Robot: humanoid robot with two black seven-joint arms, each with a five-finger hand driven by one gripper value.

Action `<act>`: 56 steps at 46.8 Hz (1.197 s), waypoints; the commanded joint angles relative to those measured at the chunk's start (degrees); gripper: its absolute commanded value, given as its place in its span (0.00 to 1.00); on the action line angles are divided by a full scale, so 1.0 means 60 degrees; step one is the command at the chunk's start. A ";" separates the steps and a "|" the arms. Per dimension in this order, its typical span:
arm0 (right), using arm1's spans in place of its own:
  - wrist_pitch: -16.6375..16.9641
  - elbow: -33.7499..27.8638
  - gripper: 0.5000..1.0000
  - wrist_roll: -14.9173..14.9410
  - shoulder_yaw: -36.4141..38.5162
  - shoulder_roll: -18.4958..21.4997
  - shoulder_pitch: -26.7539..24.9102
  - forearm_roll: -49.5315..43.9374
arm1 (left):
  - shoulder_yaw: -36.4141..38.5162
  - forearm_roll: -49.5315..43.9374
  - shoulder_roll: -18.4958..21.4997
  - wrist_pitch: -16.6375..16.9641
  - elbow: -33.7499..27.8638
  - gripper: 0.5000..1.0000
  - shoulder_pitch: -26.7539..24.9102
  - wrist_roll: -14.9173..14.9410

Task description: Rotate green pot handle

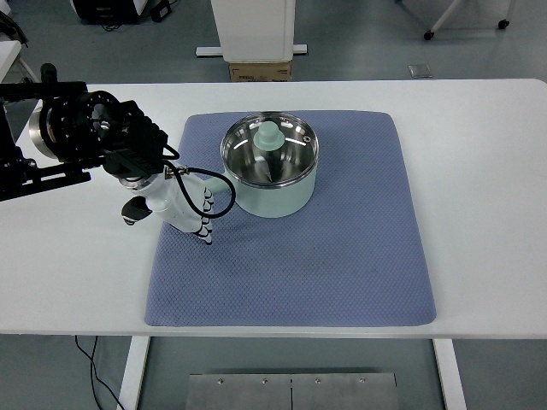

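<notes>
White table (479, 171) was covered by a blue mat (342, 256). Just right of the left hand (184, 209), whose fingers were loosely curled and empty, the green pot (271, 175) was seen.

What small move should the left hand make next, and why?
Probably ease the left hand leftward to turn the green pot by its handle. The hand sits on the blue mat left of the pot, holding nothing, with a gap between its fingers and the pot wall. The side handle is only partly visible from this view, so move slowly.

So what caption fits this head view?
Left hand open beside a green pot on a blue mat.
</notes>
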 commanded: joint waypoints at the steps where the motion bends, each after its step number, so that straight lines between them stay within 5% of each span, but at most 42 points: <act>1: -0.0001 0.0000 1.00 0.0000 0.0000 0.0000 0.0000 0.0000 | 0.0013 -0.0001 0.0000 0.0000 0.0066 1.00 -0.0003 0.0000; 56: -0.0001 0.0000 1.00 0.0000 0.0000 0.0000 0.0000 0.0000 | 0.0335 -0.0001 -0.0220 0.0395 0.1926 1.00 0.0070 0.0000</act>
